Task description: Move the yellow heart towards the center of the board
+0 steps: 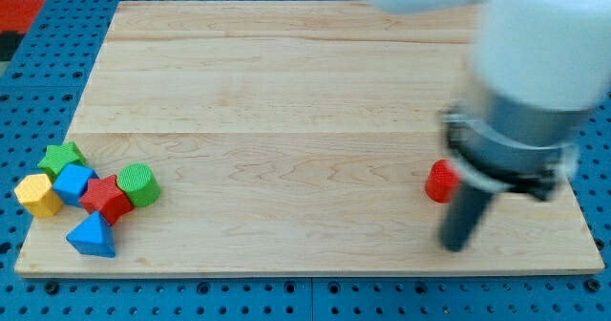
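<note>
Wooden board (286, 82) fills the view, with my arm (535, 63) blurred over its right side and the dark rod ending at my tip (454, 246) near the bottom-right corner, just below and right of a red block (440, 181); I have no fingers, only this rod, holding nothing. Six blocks crowd the bottom-left corner: a green cylinder (139, 184), red star (104, 199), blue triangle (92, 236), blue block (73, 182), green star (61, 156) and a yellow block (38, 195) at the left edge, its heart shape unclear, well apart from my tip.
</note>
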Robot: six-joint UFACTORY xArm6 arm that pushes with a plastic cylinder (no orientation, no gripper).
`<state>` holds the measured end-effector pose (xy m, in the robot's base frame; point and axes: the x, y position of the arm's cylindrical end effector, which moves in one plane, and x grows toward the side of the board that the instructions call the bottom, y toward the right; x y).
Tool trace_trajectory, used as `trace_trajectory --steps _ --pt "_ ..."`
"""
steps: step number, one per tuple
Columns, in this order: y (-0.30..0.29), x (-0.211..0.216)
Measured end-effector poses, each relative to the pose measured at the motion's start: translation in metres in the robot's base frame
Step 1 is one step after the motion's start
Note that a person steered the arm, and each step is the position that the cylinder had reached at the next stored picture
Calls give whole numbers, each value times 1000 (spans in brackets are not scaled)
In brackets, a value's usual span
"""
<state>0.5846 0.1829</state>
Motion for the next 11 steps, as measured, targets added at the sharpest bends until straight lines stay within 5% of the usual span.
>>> trace_trajectory --steps 1,3,9,11 --pt "51 -20" --pt "50 -60" --pt "-104 -169" --pt "-76 -188"
